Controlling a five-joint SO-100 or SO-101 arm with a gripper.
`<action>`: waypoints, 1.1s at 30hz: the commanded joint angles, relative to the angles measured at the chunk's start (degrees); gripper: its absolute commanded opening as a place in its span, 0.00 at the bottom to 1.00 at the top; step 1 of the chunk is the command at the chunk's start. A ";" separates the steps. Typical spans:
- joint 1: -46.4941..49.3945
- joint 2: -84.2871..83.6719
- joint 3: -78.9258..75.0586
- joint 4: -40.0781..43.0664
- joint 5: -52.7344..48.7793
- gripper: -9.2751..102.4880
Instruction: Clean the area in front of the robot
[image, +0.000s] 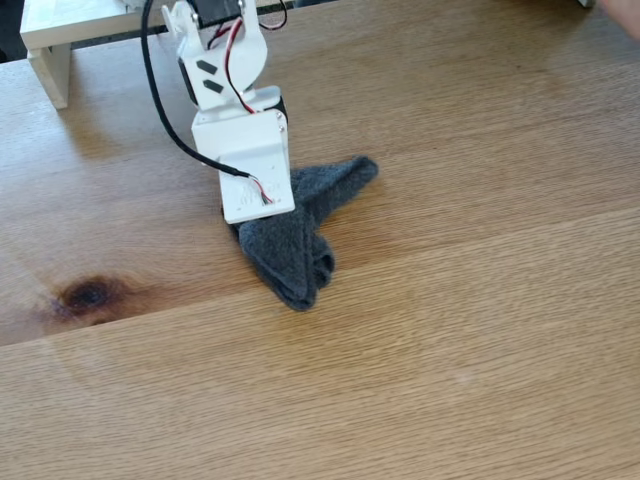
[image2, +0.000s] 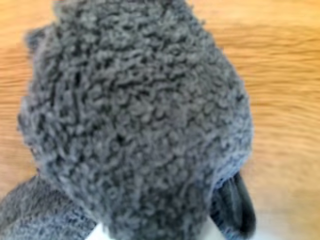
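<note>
The robot (image: 232, 90), a small white arm with a black cable and red wires, reaches down onto the area (image: 460, 340), a light oak tabletop. Its gripper (image: 252, 216) sits under the white wrist block, pressed into a dark grey fleecy cloth (image: 300, 240). The cloth is bunched up at the gripper and spreads out to the right and towards the front. In the wrist view the cloth (image2: 135, 120) rises as a woolly lump right before the lens, over wood (image2: 285, 75). The fingers themselves are hidden; the gripper looks shut on the cloth.
A dark knot (image: 88, 294) marks the wood at the left. A white shelf-like frame (image: 60, 40) stands at the back left corner behind the arm. The black cable (image: 160, 110) loops down the arm's own right side.
</note>
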 joint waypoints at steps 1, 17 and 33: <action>-1.58 -3.34 -4.31 -2.90 -1.67 0.08; 18.81 10.46 -3.60 11.69 0.70 0.08; -5.27 16.08 -4.39 -3.78 -5.10 0.08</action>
